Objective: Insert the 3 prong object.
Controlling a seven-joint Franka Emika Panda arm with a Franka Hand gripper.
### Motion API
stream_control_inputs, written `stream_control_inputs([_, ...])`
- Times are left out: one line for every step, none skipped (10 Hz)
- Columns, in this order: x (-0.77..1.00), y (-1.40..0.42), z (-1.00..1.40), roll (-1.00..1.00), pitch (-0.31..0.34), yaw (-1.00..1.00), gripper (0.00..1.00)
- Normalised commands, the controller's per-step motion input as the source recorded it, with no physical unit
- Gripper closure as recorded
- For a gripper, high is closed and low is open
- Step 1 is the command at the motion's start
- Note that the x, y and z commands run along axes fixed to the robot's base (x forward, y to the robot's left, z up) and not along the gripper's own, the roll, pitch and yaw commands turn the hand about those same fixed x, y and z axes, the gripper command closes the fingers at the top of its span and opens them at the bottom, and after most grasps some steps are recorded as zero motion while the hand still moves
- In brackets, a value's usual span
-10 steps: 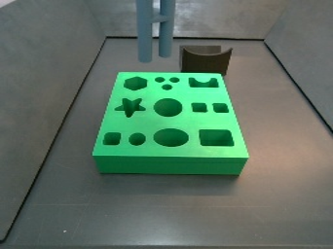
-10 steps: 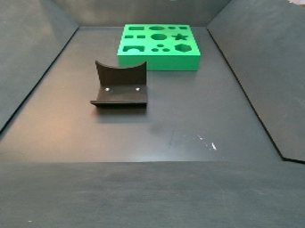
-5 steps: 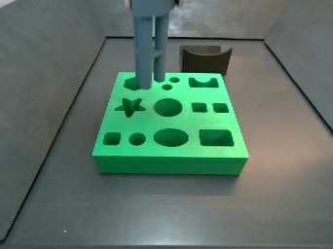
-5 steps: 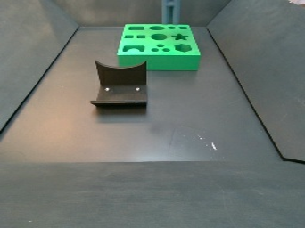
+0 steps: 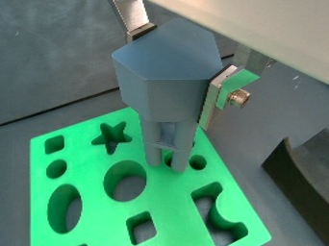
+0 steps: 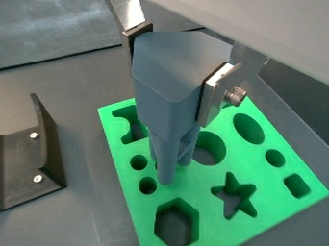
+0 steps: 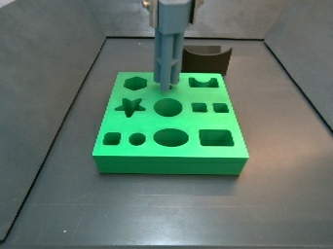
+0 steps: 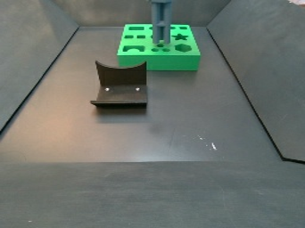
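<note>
The 3 prong object (image 7: 169,44) is a slim, tall blue-grey piece that stands upright over the back of the green block (image 7: 196,122). My gripper (image 5: 174,67) is shut on its wide top, with a silver finger (image 5: 224,88) pressed on each side; this also shows in a wrist view (image 6: 176,62). The prongs (image 5: 174,156) reach down to the row of small round holes at the block's back edge. How deep they sit cannot be told. In a side view (image 8: 160,16) the piece stands over the green block (image 8: 179,59). The gripper body is above both side views.
The fixture (image 8: 119,85) stands on the dark floor in front of the green block; it also shows in a side view (image 7: 205,58) behind the block and in a wrist view (image 6: 29,163). Dark walls (image 7: 53,146) enclose the floor on both sides.
The 3 prong object has come down from above the block's back left, then shifted right from the hexagon hole to the small round holes.
</note>
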Motion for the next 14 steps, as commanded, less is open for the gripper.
stream_control_inputs([0.00,0.03,-0.08,-0.09,-0.060,0.11,1.00])
stream_control_inputs([0.00,0.26,-0.21,-0.04,-0.031,0.34,1.00])
stream_control_inputs([-0.02,0.43,-0.16,0.00,0.000,0.33,1.00])
stream_control_inputs([-0.06,0.27,-0.19,0.06,0.000,0.15,1.00])
stream_control_inputs([-0.07,0.00,-0.23,0.00,0.000,-0.09,1.00])
stream_control_inputs([0.11,0.00,-0.63,0.02,0.000,0.00,1.00])
stream_control_inputs([0.53,0.05,-0.72,0.02,0.044,0.05,1.00])
stream_control_inputs([0.39,0.21,-0.61,0.06,0.086,0.00,1.00])
stream_control_inputs([0.07,0.09,-0.49,0.09,0.010,0.00,1.00])
stream_control_inputs([-0.11,0.00,-0.50,0.07,-0.033,0.00,1.00])
stream_control_inputs([-0.09,-0.17,-0.80,0.02,-0.139,0.17,1.00])
stream_control_inputs([0.00,-0.21,-0.88,0.00,-0.174,0.17,1.00])
stream_control_inputs([0.00,-0.19,-0.78,0.05,-0.206,0.33,1.00])
stream_control_inputs([0.00,-0.15,-0.57,0.00,-0.156,0.33,1.00])
